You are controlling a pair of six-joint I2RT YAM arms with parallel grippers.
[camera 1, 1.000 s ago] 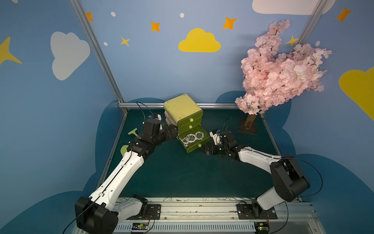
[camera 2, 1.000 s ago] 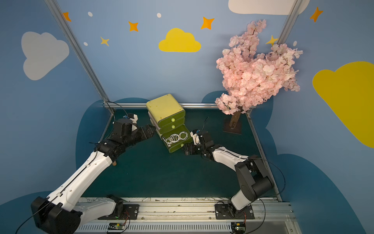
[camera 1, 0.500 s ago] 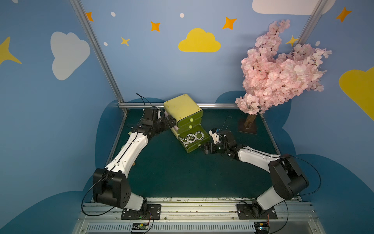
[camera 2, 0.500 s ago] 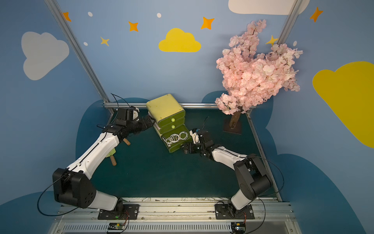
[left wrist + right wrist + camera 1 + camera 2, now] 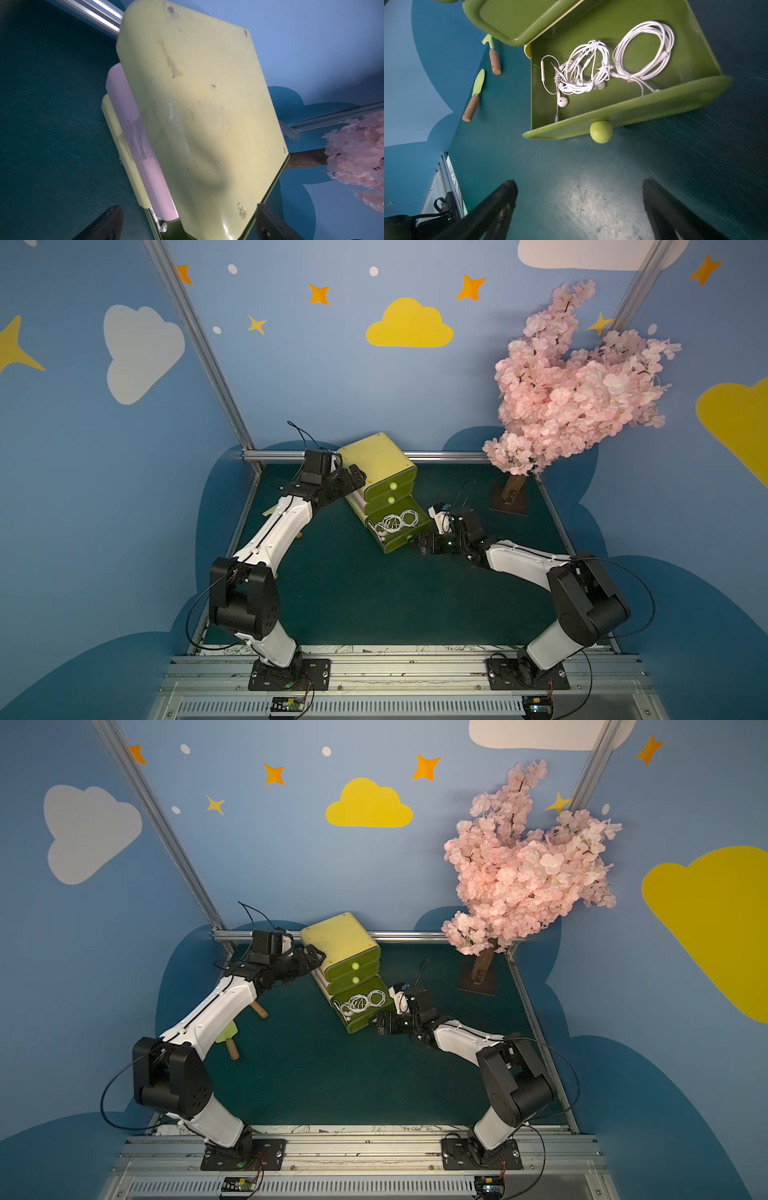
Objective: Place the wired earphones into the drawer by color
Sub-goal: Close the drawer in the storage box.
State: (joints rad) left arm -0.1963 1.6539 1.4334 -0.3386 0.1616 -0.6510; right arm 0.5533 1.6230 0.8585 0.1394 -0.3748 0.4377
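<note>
Looking at both top views, you find the cabinet (image 5: 376, 458) (image 5: 340, 936) at the back of the mat (image 5: 353, 593), turned at an angle. It has three stacked drawers. The two upper drawers are shut, and each shows a round knob on its front.

The bottom drawer (image 5: 399, 542) (image 5: 695, 52) is pulled out. Its knob (image 5: 601, 132) points toward the right arm.

Earphones:
- White earphones (image 5: 392, 522) (image 5: 359, 1002) (image 5: 591, 66) lie inside the bottom drawer.
- You see one neat coil beside a tangled bundle. One earbud (image 5: 562, 101) lies loose near the drawer front.

Right gripper (image 5: 424, 541) (image 5: 380, 1021) (image 5: 579, 187):
- It sits low over the mat, just in front of the bottom drawer.
- Its jaws are spread wide and hold nothing.
- The knob is ahead of the fingers and apart from them.

Left gripper (image 5: 353, 477) (image 5: 311, 961) (image 5: 187, 216):
- It is at the cabinet's upper left side.
- Its jaws are spread wide and grasp nothing.
- In the left wrist view, a corner of the cabinet top (image 5: 197, 104) shows between the fingers. You cannot tell whether they touch it.

Two small tools (image 5: 257, 1009) (image 5: 230, 1042) with wooden handles lie on the mat by the left arm. A pink tree (image 5: 573, 381) stands at the back right.
</note>
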